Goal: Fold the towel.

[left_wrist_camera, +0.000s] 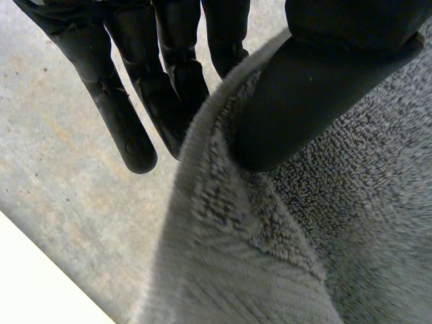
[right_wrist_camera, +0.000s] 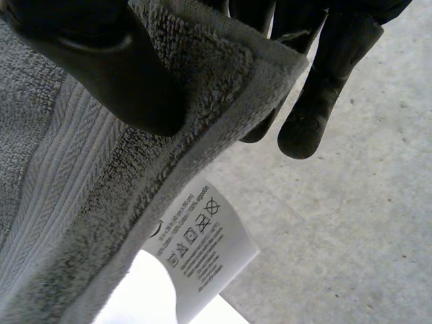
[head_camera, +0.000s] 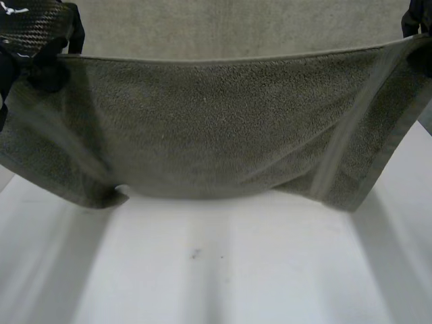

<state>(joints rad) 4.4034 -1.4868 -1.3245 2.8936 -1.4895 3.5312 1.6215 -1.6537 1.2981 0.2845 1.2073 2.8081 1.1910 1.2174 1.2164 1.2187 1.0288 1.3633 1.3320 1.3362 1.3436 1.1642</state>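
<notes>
Holding the towel (head_camera: 216,128) up wide over the white counter (head_camera: 223,270). Pinching one top corner between thumb and fingers (left_wrist_camera: 135,128) of the left hand (head_camera: 40,34), the other corner the same way in the right hand (head_camera: 417,20). Nothing folded yet; all folding left to do.

The towel (head_camera: 216,128) is thick terry cloth, matt, with a rough looped pile, a flat ribbed woven band and a smoother hem. Its care label (right_wrist_camera: 202,250) is thin, smooth and white, with black print. The left hand (left_wrist_camera: 162,81) and the right hand (right_wrist_camera: 320,94) look like matt black plastic, a little scuffed. The table (head_camera: 236,277) is smooth and white with a faint sheen. The wall (right_wrist_camera: 358,202) is rough, speckled grey, like concrete.
</notes>
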